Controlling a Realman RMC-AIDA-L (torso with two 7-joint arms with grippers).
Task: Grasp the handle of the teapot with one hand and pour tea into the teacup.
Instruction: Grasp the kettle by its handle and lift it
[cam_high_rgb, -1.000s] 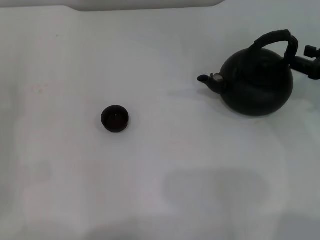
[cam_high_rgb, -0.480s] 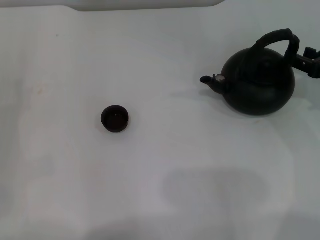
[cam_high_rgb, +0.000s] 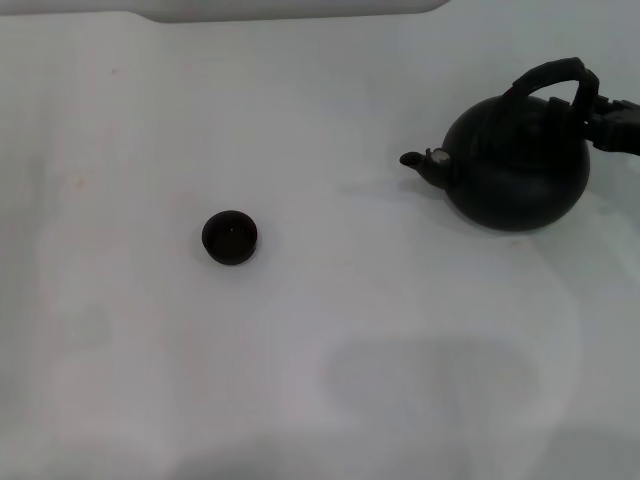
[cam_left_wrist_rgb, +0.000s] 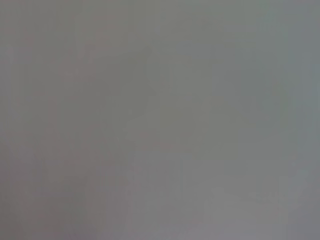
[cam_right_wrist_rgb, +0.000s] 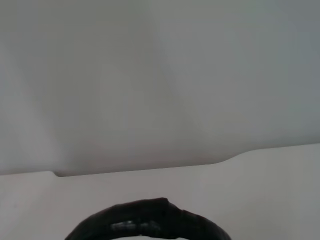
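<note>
Right gripper at the teapot's handle, teacup well apart

The teacup (cam_high_rgb: 230, 237) sits at about 8 o'clock on the white table (cam_high_rgb: 330, 330). The teapot (cam_high_rgb: 517, 165) stands at 2 o'clock, spout toward 9 o'clock. The right gripper (cam_high_rgb: 603, 122) touches the handle (cam_high_rgb: 552, 76); its opening cannot be told. No writing is readable.

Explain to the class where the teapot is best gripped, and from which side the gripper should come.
Grip the handle, the thick arched hoop standing upright over the teapot. It probably suits a close across its top span, which stands clear of the round body. Come from the robot's right, away from the spout pointing left toward the teacup; the right gripper is already at that side.
</note>
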